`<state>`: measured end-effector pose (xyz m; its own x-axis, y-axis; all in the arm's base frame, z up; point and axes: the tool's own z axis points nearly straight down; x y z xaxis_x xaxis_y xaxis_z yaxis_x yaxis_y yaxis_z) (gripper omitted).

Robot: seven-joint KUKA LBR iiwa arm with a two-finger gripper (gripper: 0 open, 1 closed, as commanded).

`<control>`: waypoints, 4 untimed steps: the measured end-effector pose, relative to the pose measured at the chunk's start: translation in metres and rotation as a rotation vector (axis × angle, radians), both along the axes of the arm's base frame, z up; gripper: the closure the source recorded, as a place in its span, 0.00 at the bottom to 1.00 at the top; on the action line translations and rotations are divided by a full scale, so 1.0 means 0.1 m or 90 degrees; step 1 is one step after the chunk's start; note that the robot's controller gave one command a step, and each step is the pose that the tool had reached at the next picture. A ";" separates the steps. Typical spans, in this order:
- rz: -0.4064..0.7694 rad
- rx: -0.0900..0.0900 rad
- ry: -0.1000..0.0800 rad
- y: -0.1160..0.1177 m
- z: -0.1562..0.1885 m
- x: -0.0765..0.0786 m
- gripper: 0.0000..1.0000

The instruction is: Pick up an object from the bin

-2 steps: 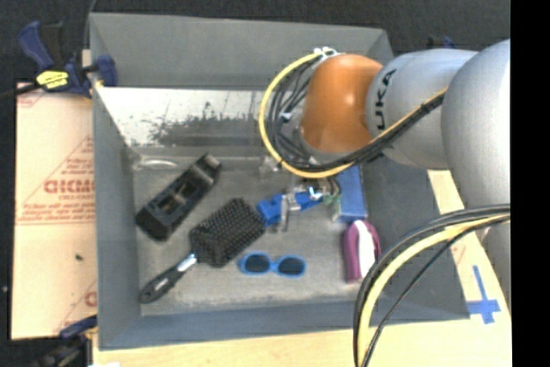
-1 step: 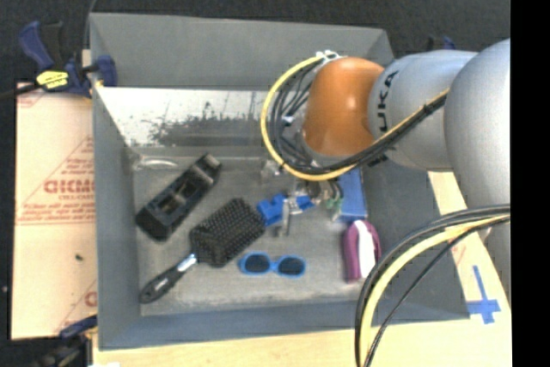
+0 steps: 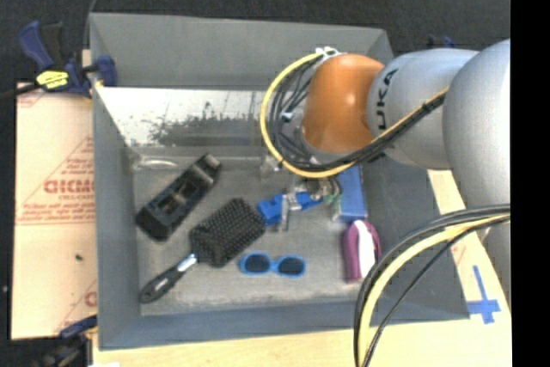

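I have the arm reaching into the bin (image 3: 116,228) from 3 o'clock. Its orange cover (image 3: 339,112) hangs over the back of the floor, and the pincer (image 3: 298,200) sits low beneath it, just right of the bin's centre. The cover and cables hide too much, so I cannot tell whether the pincer is apart or together. At its 9 o'clock side is a small blue piece (image 3: 271,211), touching it or very nearly. I judge that to be the thing to pick, since nothing else lies as close. The black hairbrush (image 3: 225,232) lies just beyond at 8 o'clock, and a pair of blue lenses (image 3: 271,265) at 6 o'clock. A purple and white bottle (image 3: 359,249) lies along the right wall at 4 o'clock, and a black stapler-like tool (image 3: 176,198) sits well apart at 9 o'clock. Everything lies loose and spread out, which I reckon leaves room for a clean lift.
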<state>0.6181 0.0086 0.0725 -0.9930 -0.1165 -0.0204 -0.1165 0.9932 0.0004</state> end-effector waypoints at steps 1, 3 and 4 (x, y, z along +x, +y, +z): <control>-0.002 0.001 0.004 0.00 0.00 -0.04 1.00; -0.004 0.001 0.001 -0.01 0.07 -0.04 1.00; -0.004 0.001 0.001 -0.01 0.18 -0.03 1.00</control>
